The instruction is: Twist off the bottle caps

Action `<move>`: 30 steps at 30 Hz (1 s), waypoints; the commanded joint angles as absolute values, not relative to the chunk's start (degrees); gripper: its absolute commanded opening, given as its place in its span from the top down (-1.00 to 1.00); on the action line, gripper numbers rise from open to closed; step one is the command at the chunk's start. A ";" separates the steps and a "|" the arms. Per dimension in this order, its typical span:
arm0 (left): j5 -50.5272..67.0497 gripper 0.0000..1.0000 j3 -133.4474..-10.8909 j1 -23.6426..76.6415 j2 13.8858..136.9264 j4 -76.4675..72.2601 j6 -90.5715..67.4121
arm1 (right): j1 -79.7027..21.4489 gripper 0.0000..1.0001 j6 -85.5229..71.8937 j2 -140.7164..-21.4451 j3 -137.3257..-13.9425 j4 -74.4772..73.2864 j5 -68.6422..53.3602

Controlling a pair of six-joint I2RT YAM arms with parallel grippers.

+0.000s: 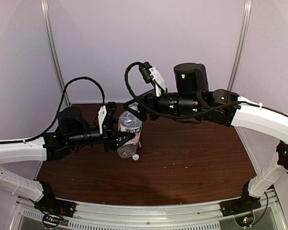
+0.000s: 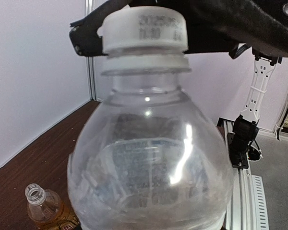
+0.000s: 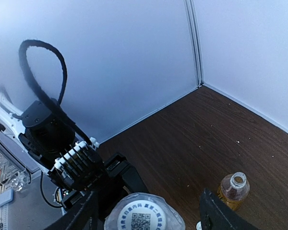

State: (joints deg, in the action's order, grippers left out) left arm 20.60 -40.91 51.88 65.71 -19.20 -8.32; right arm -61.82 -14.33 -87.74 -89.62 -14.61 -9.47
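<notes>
My left gripper [image 1: 121, 137] is shut on the body of the clear bottle [image 1: 130, 125] and holds it upright. In the left wrist view the bottle [image 2: 149, 163] fills the frame and hides my fingers. Its white cap [image 2: 144, 28] is on the neck. My right gripper [image 1: 134, 108] hovers over that cap [image 3: 144, 218], open, with one black finger [image 3: 84, 215] on each side and apart from it. The amber bottle [image 3: 234, 189] stands uncapped beside the clear one and shows in the left wrist view [image 2: 45, 207]. A loose white cap [image 1: 135, 157] lies on the table.
The brown wooden table [image 1: 192, 158] is walled by white panels at the back and sides [image 3: 134, 57]. A metal rail [image 1: 149, 211] runs along the near edge by the arm bases. Black cables loop above both wrists.
</notes>
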 commanded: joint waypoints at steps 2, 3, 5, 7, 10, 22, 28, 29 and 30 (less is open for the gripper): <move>17.75 0.31 -42.46 52.29 65.24 -21.27 -8.95 | -62.10 -0.21 -15.13 -88.42 -91.13 -15.27 -6.47; 17.68 0.31 -42.39 52.29 65.22 -21.27 -8.94 | -62.11 -0.15 -15.04 -88.48 -91.13 -15.12 -6.79; 17.66 0.31 -42.36 52.25 65.13 -21.27 -8.89 | -62.09 0.01 -14.95 -88.52 -90.98 -14.94 -7.08; 17.50 0.31 -42.27 52.28 65.01 -21.27 -8.83 | -62.14 0.15 -14.83 -88.51 -90.91 -14.85 -7.51; 17.36 0.31 -42.03 52.29 64.70 -21.20 -8.84 | -62.14 0.35 -14.61 -88.43 -90.51 -14.36 -8.23; 20.12 0.31 -40.84 52.27 63.24 -22.41 -8.33 | -61.09 0.92 -7.78 -86.22 -87.22 -10.96 -16.29; 36.83 0.31 -40.69 52.29 62.49 -23.58 -7.08 | -59.33 0.88 6.52 -86.38 -89.09 -16.10 -32.93; 40.05 0.30 -40.65 52.29 62.49 -24.13 -7.27 | -58.89 0.83 8.96 -86.44 -89.38 -17.18 -36.05; 43.18 0.30 -40.57 52.29 62.53 -25.08 -7.92 | -58.35 0.79 11.46 -86.58 -89.65 -18.05 -39.30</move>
State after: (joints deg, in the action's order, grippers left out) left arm 25.47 -40.58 51.68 63.94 -18.87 -8.01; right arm -59.75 -2.42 -87.02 -88.09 -13.17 -24.05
